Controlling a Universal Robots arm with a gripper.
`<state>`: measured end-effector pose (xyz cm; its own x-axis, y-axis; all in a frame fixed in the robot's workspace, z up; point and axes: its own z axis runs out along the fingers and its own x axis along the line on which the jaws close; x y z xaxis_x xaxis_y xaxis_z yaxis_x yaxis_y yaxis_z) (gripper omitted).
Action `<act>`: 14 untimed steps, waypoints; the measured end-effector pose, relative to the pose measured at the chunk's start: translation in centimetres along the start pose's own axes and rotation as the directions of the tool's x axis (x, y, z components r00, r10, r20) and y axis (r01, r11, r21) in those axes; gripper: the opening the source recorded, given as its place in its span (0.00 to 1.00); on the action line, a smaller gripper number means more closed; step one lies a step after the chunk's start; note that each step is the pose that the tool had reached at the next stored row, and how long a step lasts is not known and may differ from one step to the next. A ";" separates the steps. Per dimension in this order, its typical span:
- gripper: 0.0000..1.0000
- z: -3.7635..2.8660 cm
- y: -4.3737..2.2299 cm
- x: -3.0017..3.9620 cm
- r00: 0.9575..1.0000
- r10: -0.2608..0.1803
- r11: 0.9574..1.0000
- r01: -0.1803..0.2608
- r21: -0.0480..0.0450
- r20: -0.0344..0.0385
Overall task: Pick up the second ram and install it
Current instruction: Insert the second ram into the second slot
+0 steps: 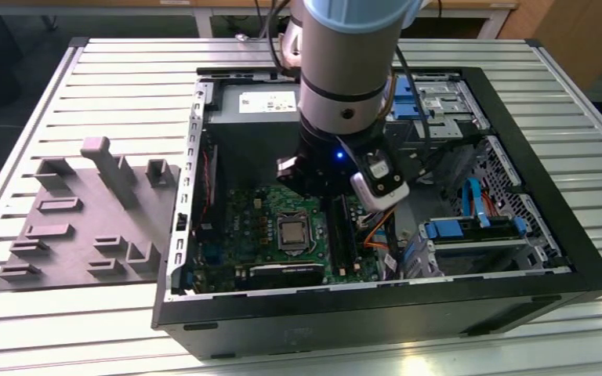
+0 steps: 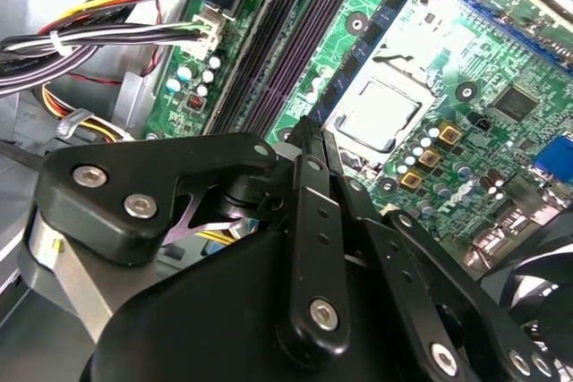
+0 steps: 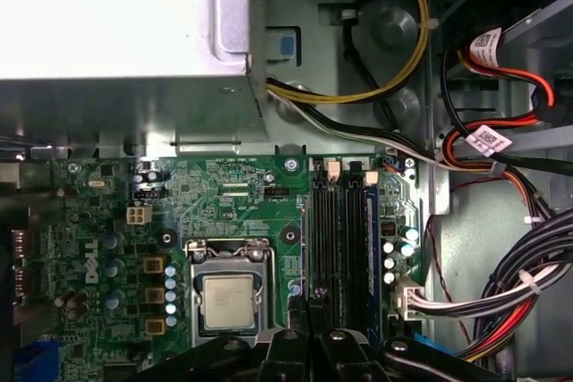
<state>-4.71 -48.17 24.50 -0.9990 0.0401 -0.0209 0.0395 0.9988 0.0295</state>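
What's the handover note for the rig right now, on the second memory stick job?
Claw: low inside the open computer case, right above the memory slots next to the processor; grip state unclear.
Memory stick: can't tell whether the claw holds it.
Done: claw is at the slots.
Left: a stick seated in a slot is not confirmed.

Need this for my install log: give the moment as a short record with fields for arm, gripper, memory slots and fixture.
arm: the arm reaches down into the open computer case
gripper: the gripper is low over the motherboard, tip at one end of the memory slots
load: cannot tell
memory slots: long, black, parallel, beside the processor socket
fixture: the fixture is a grey block on the table, on the exterior view's left of the case
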 end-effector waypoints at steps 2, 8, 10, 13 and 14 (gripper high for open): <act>0.12 0.06 0.00 -0.09 1.000 0.000 1.000 0.000 0.000 0.000; 0.12 0.19 0.01 -0.37 1.000 -0.001 1.000 0.001 0.000 0.000; 0.12 0.22 0.01 -0.44 1.000 -0.002 1.000 0.002 0.000 0.000; 0.12 0.26 0.01 -0.54 1.000 -0.002 1.000 0.002 0.000 0.000; 0.12 0.27 0.02 -0.57 1.000 -0.002 1.000 0.002 0.000 0.000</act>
<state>-4.14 -48.17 24.24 -0.9991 0.0377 -0.0209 0.0371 0.9989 0.0295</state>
